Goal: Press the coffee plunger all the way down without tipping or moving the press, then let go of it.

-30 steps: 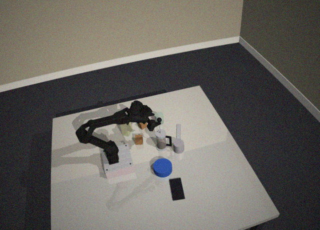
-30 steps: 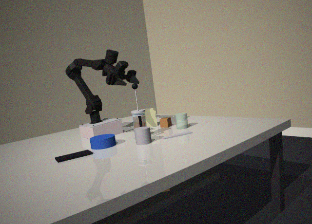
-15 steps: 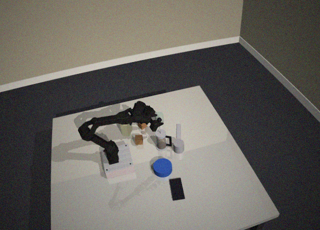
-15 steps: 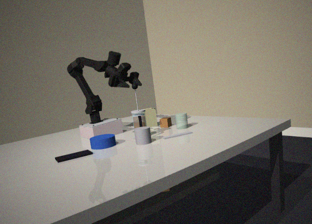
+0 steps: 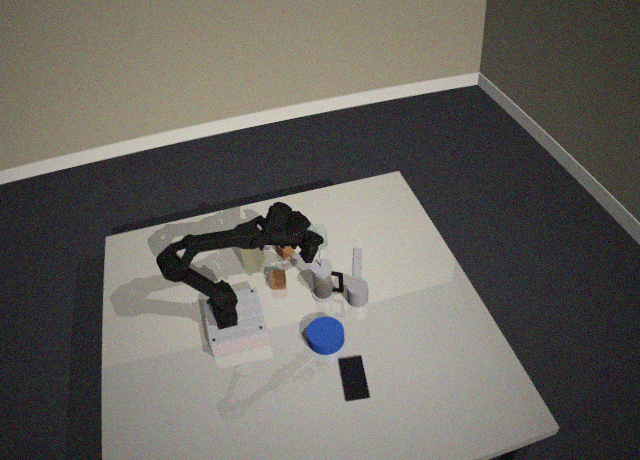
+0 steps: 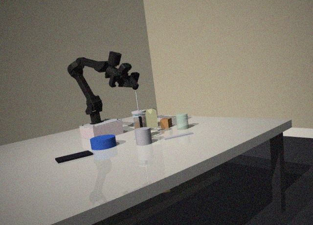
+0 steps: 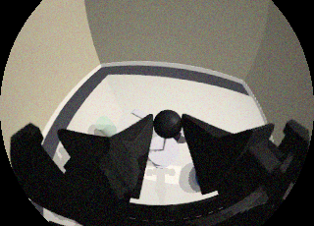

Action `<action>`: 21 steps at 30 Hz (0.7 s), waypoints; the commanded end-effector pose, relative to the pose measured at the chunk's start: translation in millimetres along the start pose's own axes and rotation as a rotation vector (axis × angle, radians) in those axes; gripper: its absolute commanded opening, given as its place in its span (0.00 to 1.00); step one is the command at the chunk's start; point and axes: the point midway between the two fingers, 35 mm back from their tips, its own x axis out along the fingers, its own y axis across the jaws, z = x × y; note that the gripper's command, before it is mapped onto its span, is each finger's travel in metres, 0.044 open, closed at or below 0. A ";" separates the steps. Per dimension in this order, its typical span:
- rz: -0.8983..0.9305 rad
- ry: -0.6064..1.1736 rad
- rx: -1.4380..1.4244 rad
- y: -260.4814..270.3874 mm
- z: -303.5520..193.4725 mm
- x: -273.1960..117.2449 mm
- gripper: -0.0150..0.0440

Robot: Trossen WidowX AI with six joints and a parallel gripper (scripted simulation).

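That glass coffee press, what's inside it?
The coffee press shows a brown layer low in the glass, and a thin plunger rod rising from its lid. The plunger disc inside cannot be made out.

blue puck (image 5: 325,334) | orange cube (image 5: 278,278) | black hand (image 7: 168,142) | white table (image 5: 439,383)

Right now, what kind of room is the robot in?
Probably a bare test room: plain walls, dark floor, and one white table with a coffee press, blocks and cups set out for the arm.

Sitting on the table (image 6: 227,142): one coffee press (image 6: 138,117), two orange blocks (image 5: 278,278), three cylinders (image 6: 143,136), one black slab (image 6: 73,156), one cream box (image 6: 151,117).
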 end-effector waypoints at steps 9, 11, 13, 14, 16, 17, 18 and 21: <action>0.001 -0.001 -0.002 0.1 -3.0 3.1 0.46; 0.001 -0.001 -0.002 0.2 -5.4 5.3 0.46; 0.001 -0.001 -0.002 0.2 -7.8 7.6 0.46; 0.001 -0.001 -0.002 0.2 -9.0 8.8 0.46; 0.001 -0.001 -0.002 0.3 -11.5 11.0 0.46; 0.001 -0.001 -0.002 0.3 -12.7 12.2 0.46; 0.001 -0.001 -0.002 0.3 -14.0 13.3 0.46; 0.001 -0.001 -0.002 0.3 -17.7 16.6 0.46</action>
